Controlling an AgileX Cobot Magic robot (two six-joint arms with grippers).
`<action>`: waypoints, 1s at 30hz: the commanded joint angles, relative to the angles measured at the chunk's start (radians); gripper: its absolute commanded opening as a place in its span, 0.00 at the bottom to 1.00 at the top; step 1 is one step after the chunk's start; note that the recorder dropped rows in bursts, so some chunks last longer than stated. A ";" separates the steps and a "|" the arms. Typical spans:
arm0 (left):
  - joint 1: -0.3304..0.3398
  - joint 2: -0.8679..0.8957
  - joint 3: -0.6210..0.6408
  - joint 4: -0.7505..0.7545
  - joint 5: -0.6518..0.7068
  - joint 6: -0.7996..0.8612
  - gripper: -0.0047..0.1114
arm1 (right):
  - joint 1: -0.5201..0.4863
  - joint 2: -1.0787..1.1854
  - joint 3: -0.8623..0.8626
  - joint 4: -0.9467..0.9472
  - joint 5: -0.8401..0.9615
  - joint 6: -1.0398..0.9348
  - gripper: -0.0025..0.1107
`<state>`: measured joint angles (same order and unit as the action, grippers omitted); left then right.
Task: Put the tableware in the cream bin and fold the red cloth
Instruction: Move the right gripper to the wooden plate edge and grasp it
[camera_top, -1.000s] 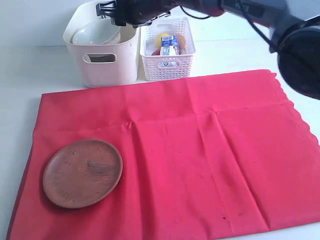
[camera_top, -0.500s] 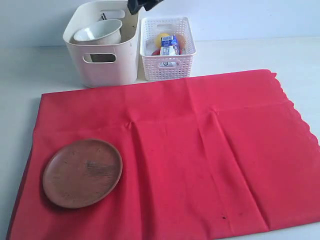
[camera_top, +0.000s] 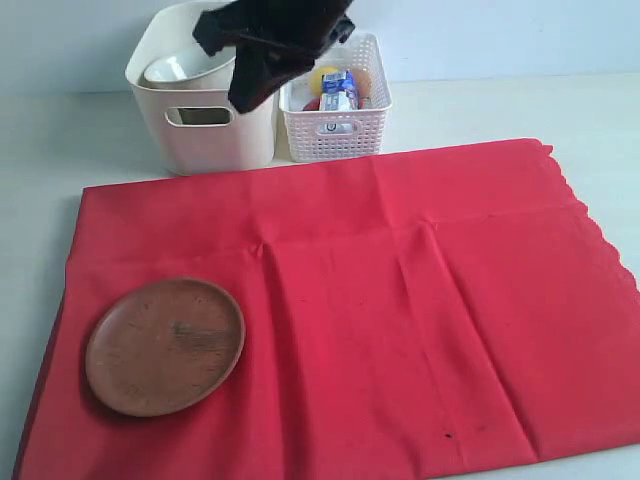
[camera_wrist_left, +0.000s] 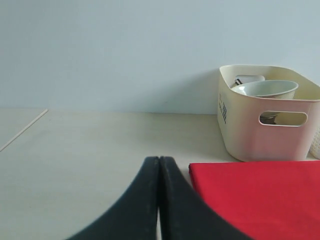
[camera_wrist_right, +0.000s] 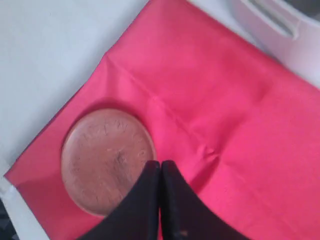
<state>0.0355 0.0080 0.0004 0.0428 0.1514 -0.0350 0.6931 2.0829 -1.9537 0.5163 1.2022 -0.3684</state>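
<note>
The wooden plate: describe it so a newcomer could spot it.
A big red cloth covers most of the table. Near its lower left corner in the exterior view lies the wooden plate. It is round, brown, flat, and the only thing on the cloth.

The left gripper (camera_wrist_left: 159, 161) shows at the bottom centre of the left wrist view, its two black fingers (camera_wrist_left: 142, 200) pressed flat together with nothing between them. The right gripper (camera_wrist_right: 160, 164) sits at the bottom centre of the right wrist view, likewise closed tip to tip and empty. In the exterior view a dark, blurred arm section (camera_top: 270, 45) hangs at the upper centre of the frame, slanting down towards the left.
</note>
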 joint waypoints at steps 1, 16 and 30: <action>0.003 -0.003 0.000 -0.005 -0.004 0.000 0.04 | 0.018 -0.060 0.208 0.039 -0.086 -0.088 0.02; 0.003 -0.003 0.000 -0.005 -0.004 0.000 0.04 | 0.181 -0.130 0.681 0.050 -0.550 -0.157 0.21; 0.003 -0.003 0.000 -0.005 -0.004 0.000 0.04 | 0.237 -0.028 0.681 0.100 -0.657 -0.127 0.55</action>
<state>0.0355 0.0080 0.0004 0.0428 0.1514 -0.0350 0.9276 2.0210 -1.2782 0.5929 0.5710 -0.4972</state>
